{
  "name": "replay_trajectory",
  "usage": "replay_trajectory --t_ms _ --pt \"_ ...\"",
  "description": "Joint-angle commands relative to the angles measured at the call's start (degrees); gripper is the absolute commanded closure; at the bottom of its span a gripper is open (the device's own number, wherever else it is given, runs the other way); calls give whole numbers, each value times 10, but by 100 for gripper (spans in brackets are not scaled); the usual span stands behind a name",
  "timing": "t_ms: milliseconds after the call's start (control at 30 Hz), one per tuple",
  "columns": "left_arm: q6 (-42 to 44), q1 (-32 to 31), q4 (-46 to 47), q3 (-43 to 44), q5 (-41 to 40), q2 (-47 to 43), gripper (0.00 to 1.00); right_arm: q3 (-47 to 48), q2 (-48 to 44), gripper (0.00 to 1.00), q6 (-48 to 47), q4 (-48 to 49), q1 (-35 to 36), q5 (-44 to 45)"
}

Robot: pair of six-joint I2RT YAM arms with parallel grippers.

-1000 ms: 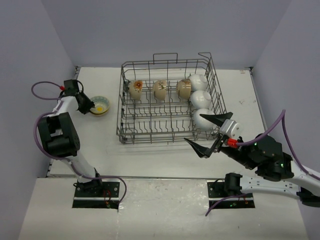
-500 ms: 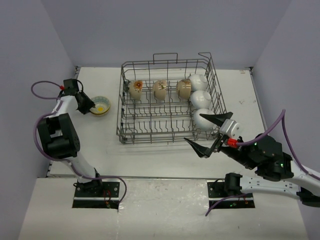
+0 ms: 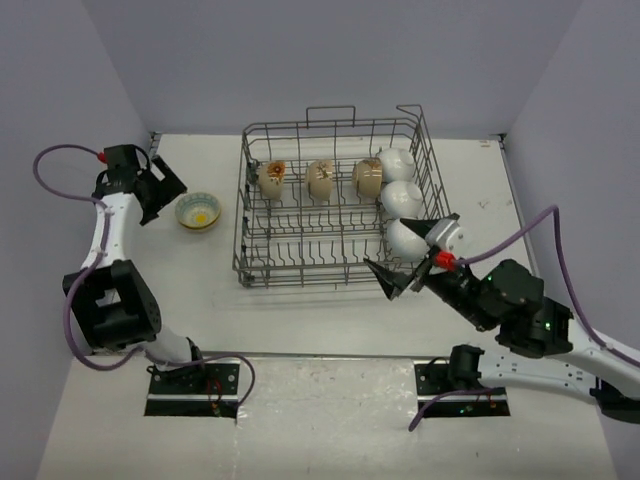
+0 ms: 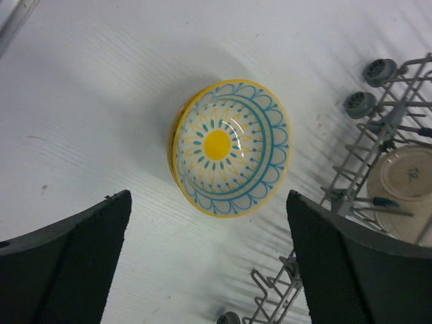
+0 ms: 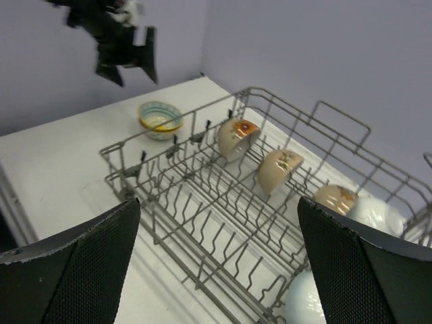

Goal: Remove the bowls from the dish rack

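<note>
1. White surface (image 3: 300, 310), lavender walls: nearest the camera, the right fingers (image 3: 383, 272) gape fully wide and hold nothing, poised at the front right corner of the dish rack (image 3: 310, 270), beside the closest white bowl (image 3: 402, 236).
2. Likely trouble: a finger could snag the rack's wires or tines, or skid off the glazed dome and knock it into the two white bowls behind (image 3: 402, 198).
3. Three patterned bowls (image 3: 321, 179) stand on edge along the rack's far row.
4. Farther left, the left fingers (image 3: 165, 192) are spread wide and empty above the teal-and-yellow bowl (image 4: 229, 145), which sits upright on the surface beside the rack; a careless sweep could nudge it.
</note>
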Motion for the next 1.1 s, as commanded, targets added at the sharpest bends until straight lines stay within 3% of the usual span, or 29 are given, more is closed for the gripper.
replay_trajectory --t_ms 0,33,133,333,467,567,667,867,1067 --pt "31 -4 -13 -8 11 -126 0 26 37 1 131 11 -83 33" --pt "37 -29 -14 -25 2 -152 0 29 44 1 166 5 -154 -37" --pt "54 -100 -25 -56 -79 -259 0 42 85 1 266 -12 -252 -121" --pt "72 -146 3 -168 -114 -501 0 79 163 1 388 -18 -326 -209" --pt "83 -175 42 -242 -118 -570 0 99 185 1 388 -19 -354 -190" --pt "89 -191 46 -277 -136 -577 0 158 251 1 375 -72 -413 -225" --pt "92 -197 41 -277 -129 -571 0 237 339 1 348 -137 -496 -340" --pt "90 -213 55 -291 -113 -595 0 401 538 1 314 -248 -567 -363" --pt "91 -237 55 -291 -112 -595 0 548 680 11 307 -300 -588 -316"
